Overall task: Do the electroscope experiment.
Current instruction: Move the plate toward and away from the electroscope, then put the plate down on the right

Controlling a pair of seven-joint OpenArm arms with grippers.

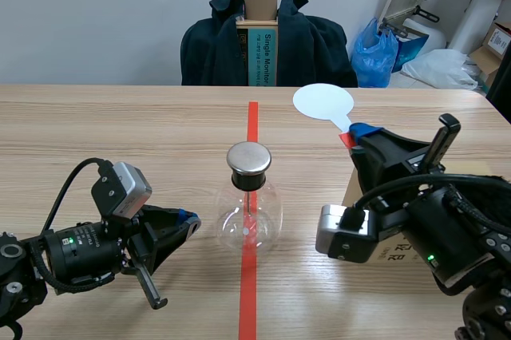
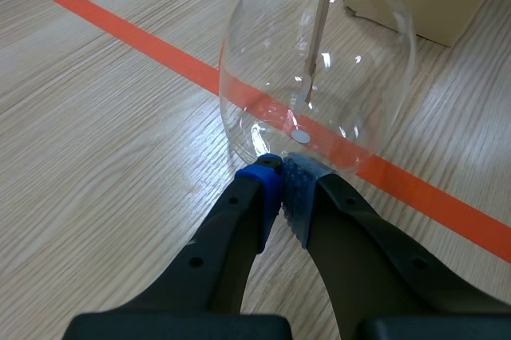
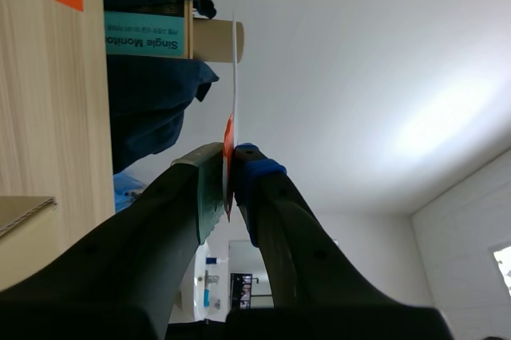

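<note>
Electroscope [image 1: 250, 204], a clear glass flask with a metal disc cap, stands on the orange-red tape line [image 1: 252, 120] between your arms. Left wrist: your left gripper [image 2: 283, 166] is closed on nothing, tips just beside the glass. Right wrist: your right gripper [image 3: 230, 172] clamps the white round paddle [image 3: 228, 144] by its red stem.

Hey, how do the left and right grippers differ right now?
The left gripper is shut on nothing; the right gripper is shut on the paddle. The left gripper points low, its tips by the base of the flask; the right gripper points about level, off to the flask's side. Both have their fingers closed.
</note>
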